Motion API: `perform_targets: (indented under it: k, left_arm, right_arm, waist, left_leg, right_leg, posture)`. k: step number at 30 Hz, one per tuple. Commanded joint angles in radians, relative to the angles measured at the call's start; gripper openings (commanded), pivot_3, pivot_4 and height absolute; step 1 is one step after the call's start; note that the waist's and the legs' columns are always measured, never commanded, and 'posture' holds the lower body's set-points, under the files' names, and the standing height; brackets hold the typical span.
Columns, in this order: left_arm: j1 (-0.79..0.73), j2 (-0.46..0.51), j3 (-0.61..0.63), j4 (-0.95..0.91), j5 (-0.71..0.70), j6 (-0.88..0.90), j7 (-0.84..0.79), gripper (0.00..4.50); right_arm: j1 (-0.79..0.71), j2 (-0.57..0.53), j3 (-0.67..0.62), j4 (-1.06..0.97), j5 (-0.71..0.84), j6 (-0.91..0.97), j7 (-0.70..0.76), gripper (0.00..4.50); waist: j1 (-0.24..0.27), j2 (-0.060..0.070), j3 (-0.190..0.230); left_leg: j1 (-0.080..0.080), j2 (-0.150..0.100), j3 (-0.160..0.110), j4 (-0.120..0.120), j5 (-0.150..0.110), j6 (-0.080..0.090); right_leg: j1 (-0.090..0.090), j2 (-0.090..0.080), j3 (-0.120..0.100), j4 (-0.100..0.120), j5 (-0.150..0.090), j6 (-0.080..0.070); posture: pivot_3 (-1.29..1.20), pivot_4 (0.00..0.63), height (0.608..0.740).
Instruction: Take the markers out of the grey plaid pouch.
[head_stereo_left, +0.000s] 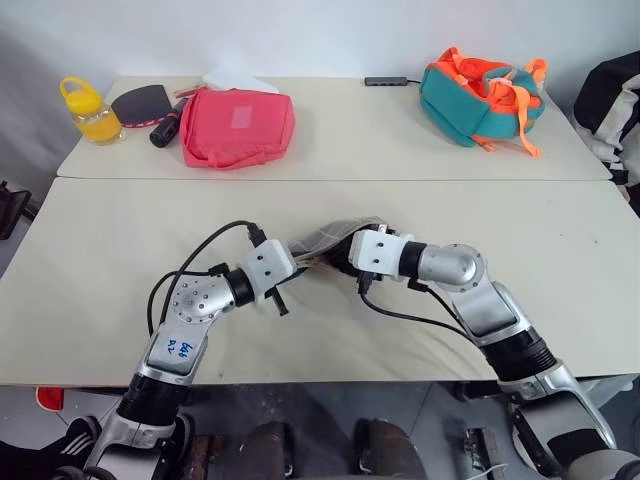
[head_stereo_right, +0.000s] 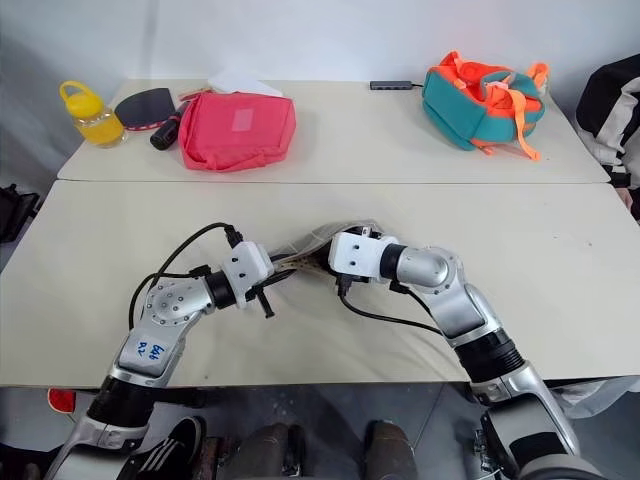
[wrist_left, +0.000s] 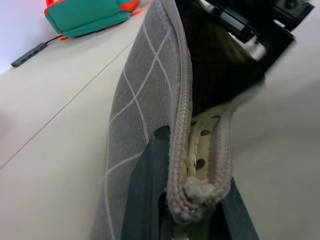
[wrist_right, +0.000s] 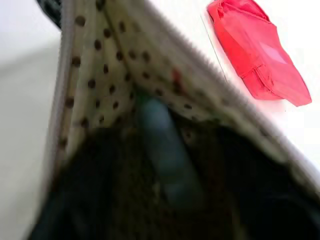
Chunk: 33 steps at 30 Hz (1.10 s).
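Note:
The grey plaid pouch (head_stereo_left: 325, 238) is held up just above the middle of the near table, between my two grippers. My left gripper (head_stereo_left: 297, 262) is shut on the pouch's near end; in the left wrist view its dark fingers (wrist_left: 150, 200) clamp the zipper edge (wrist_left: 180, 125). My right gripper (head_stereo_left: 337, 252) reaches into the pouch's open mouth from the other side. In the right wrist view I look into the cream, dark-dotted lining (wrist_right: 100, 75), where a blurred blue-grey shape (wrist_right: 165, 150) lies. It is one of the markers.
On the far table lie a pink-red bag (head_stereo_left: 237, 128), a teal-orange backpack (head_stereo_left: 482, 97), a yellow bottle (head_stereo_left: 90, 110), a paddle (head_stereo_left: 140, 102), a dark cylinder (head_stereo_left: 165, 130) and a small grey hub (head_stereo_left: 385, 80). A seam (head_stereo_left: 320, 180) divides the two tables.

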Motion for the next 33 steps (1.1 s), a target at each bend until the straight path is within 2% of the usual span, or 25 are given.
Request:
perform_targets:
  k: [1,6,9,12,14,18,21,23,27,30,33]
  left_arm:
    - [-0.034,-0.008,0.048,-0.073,-0.080,0.038,-0.007,0.00]
    - [-0.038,0.005,0.054,-0.079,-0.116,0.097,-0.032,0.00]
    - [-0.029,0.001,0.059,-0.088,-0.145,0.142,-0.045,0.00]
    - [-0.032,-0.016,0.070,-0.113,-0.198,0.215,-0.044,0.00]
    - [-0.036,-0.021,0.070,-0.125,-0.222,0.254,-0.043,0.00]
    - [-0.055,-0.052,0.060,-0.146,-0.339,0.431,-0.054,0.00]
    - [-0.085,-0.093,0.041,-0.138,-0.391,0.537,-0.043,0.00]
    - [-0.108,-0.118,0.041,-0.137,-0.437,0.639,-0.026,0.00]
    - [-0.132,-0.152,0.040,-0.139,-0.468,0.692,-0.015,0.00]
    - [-0.156,-0.226,0.145,-0.108,-0.598,0.829,0.044,0.00]
    - [-0.151,-0.218,0.146,-0.075,-0.584,0.818,0.032,0.00]
  right_arm:
    - [-0.008,-0.025,-0.024,0.003,0.008,-0.002,0.018,4.45]
    - [-0.004,-0.002,-0.038,-0.037,0.062,0.057,0.035,4.45]
    - [-0.009,-0.018,-0.040,-0.078,0.105,0.110,0.085,3.84]
    - [-0.023,-0.055,-0.053,-0.126,0.151,0.171,0.150,2.80]
    - [-0.042,-0.084,-0.060,-0.136,0.164,0.190,0.180,2.80]
    - [-0.084,-0.220,-0.035,-0.138,0.182,0.219,0.359,2.80]
    - [-0.118,-0.270,-0.022,-0.145,0.210,0.281,0.446,2.80]
    - [-0.148,-0.287,-0.016,-0.144,0.217,0.317,0.490,2.80]
    - [-0.197,-0.297,0.018,-0.121,0.179,0.319,0.535,2.80]
    - [-0.227,-0.298,0.056,-0.119,0.162,0.355,0.583,2.80]
    - [-0.243,-0.263,0.098,-0.079,0.126,0.354,0.575,2.80]
  waist:
    - [0.000,0.000,0.000]
    - [0.000,0.000,0.000]
    - [0.000,0.000,0.000]
    - [0.003,0.000,0.000]
    - [0.003,0.000,0.000]
    - [0.005,0.000,0.000]
    - [0.003,0.000,0.000]
    - [0.003,0.000,0.000]
    - [0.001,0.000,0.000]
    - [0.002,0.000,0.000]
    - [0.003,0.000,0.000]
  left_leg:
    - [0.000,0.000,0.000,0.000,0.000,0.000]
    - [0.000,0.000,0.000,0.000,0.000,0.000]
    - [0.000,0.000,0.000,0.000,0.000,0.000]
    - [0.000,0.000,0.000,0.000,0.000,0.000]
    - [0.000,0.000,-0.001,0.001,0.000,0.000]
    - [0.000,-0.001,-0.002,0.001,0.000,0.001]
    - [0.000,0.000,-0.003,0.001,0.000,0.001]
    - [0.000,0.000,-0.003,0.001,0.000,0.001]
    - [0.001,0.000,-0.003,0.001,0.000,0.000]
    - [0.000,0.000,-0.003,0.002,0.000,0.000]
    - [0.000,0.000,-0.003,0.002,0.000,0.000]
  right_leg:
    - [0.000,0.000,0.000,0.000,0.000,0.000]
    - [0.000,0.000,0.000,0.000,0.000,0.000]
    - [0.000,0.000,0.000,0.000,0.000,0.000]
    - [0.000,0.000,0.000,0.000,0.000,0.000]
    - [0.001,0.000,0.000,0.000,0.000,0.000]
    - [0.002,0.000,-0.001,-0.001,0.000,0.000]
    - [0.004,0.000,-0.001,-0.003,0.000,0.000]
    - [0.004,0.000,-0.001,-0.003,0.000,0.000]
    - [0.004,0.001,-0.001,-0.003,0.000,0.000]
    - [0.004,0.001,-0.001,-0.003,0.000,0.000]
    - [0.005,0.001,-0.001,-0.003,0.000,0.000]
  posture:
    - [0.00,0.150,0.740]
    - [0.00,0.150,0.740]
    - [0.00,0.150,0.740]
    - [0.00,0.150,0.740]
    - [0.00,0.150,0.740]
    - [0.00,0.150,0.740]
    - [0.00,0.150,0.740]
    - [0.00,0.150,0.740]
    - [0.00,0.150,0.740]
    - [0.00,0.150,0.740]
    - [0.00,0.150,0.740]
